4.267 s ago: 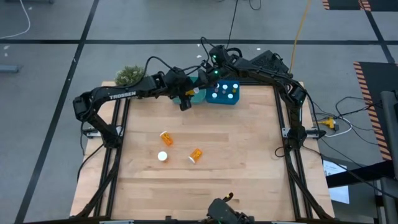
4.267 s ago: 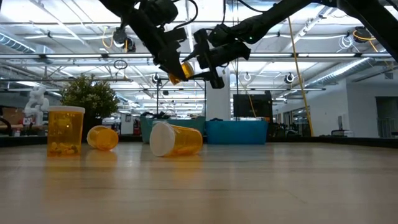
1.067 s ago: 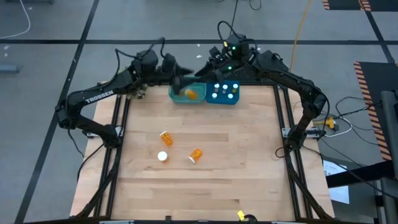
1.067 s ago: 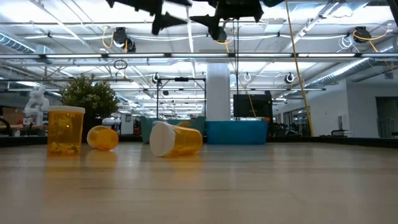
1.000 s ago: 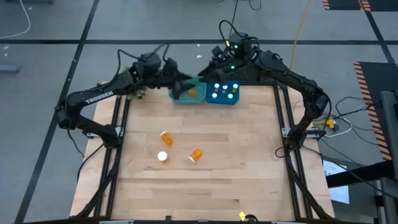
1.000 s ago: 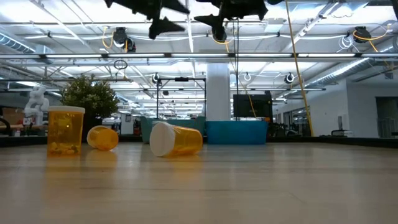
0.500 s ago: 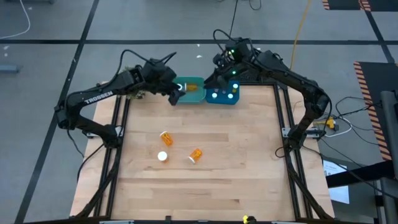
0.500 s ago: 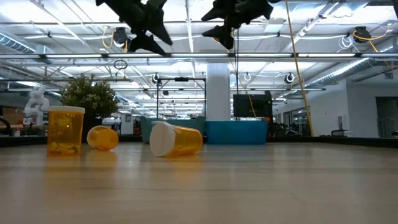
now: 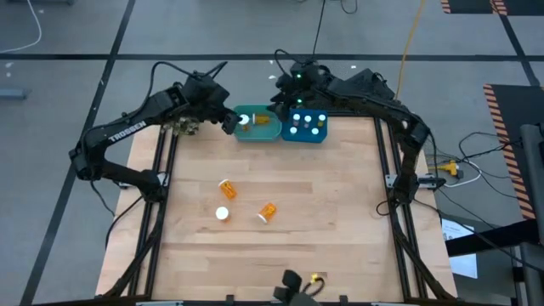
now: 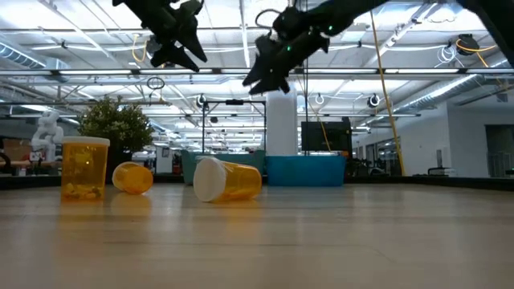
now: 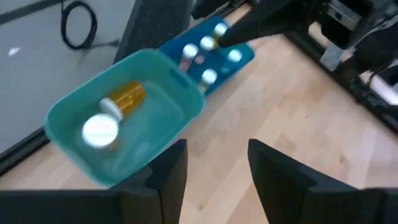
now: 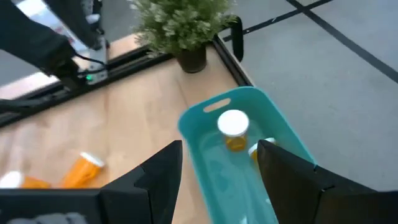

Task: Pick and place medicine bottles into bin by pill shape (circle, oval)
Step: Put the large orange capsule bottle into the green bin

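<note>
Three medicine bottles, orange with white caps, are out on the table: one upright (image 9: 222,214) and two on their sides (image 9: 227,188) (image 9: 267,212). The teal bin (image 9: 269,133) at the far edge holds an upright bottle (image 11: 99,132) and one on its side (image 11: 127,96). The blue bin (image 9: 321,137) beside it holds several bottles, caps up (image 11: 208,53). My left gripper (image 9: 229,121) hangs open, high over the teal bin's left end. My right gripper (image 9: 276,106) hangs open, high over the bin's far right corner. Neither holds anything.
A potted plant (image 9: 177,104) stands at the far left corner, just left of the teal bin. The near half of the table (image 9: 340,229) lies bare apart from the three loose bottles left of centre.
My left gripper has drawn back from over the teal bin toward the table's left edge and come a little higher. My right gripper has come up slightly. Both stay open and hold nothing.
</note>
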Motion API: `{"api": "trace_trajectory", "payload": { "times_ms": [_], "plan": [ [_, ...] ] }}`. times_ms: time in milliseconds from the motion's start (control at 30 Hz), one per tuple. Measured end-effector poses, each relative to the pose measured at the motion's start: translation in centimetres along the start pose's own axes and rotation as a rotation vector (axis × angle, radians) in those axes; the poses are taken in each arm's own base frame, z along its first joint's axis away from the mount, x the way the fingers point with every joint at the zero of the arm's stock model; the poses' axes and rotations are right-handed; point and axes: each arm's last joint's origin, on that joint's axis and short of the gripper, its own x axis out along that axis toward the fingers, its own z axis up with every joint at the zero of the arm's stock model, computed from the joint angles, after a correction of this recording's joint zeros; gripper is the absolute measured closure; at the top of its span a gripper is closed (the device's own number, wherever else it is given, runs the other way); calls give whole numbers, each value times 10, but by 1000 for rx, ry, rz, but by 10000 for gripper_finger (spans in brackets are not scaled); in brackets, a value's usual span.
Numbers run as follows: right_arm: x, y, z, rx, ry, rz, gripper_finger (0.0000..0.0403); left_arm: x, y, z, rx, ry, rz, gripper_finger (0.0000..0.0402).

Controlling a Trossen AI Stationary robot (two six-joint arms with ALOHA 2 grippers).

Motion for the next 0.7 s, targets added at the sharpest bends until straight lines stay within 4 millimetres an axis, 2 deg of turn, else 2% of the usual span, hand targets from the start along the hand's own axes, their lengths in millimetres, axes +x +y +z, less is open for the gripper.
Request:
{"api": "trace_trajectory", "payload": {
  "times_ms": [300,433,533,633,700],
  "plan": [
    [51,-23,1,-50,82,-7,202,0,-2,-9,25,88,-6,241],
    [73,-37,-6,5,141,-16,202,0,-1,-10,68,97,-5,241],
    [71,-37,-8,2,181,-47,202,0,-1,-10,65,101,-5,241],
    [68,-31,-9,-128,227,-69,202,-6,-3,-10,82,82,-11,241],
    [75,-34,-17,-197,254,-69,204,-7,-3,-9,109,63,-15,241]
  ]
}}
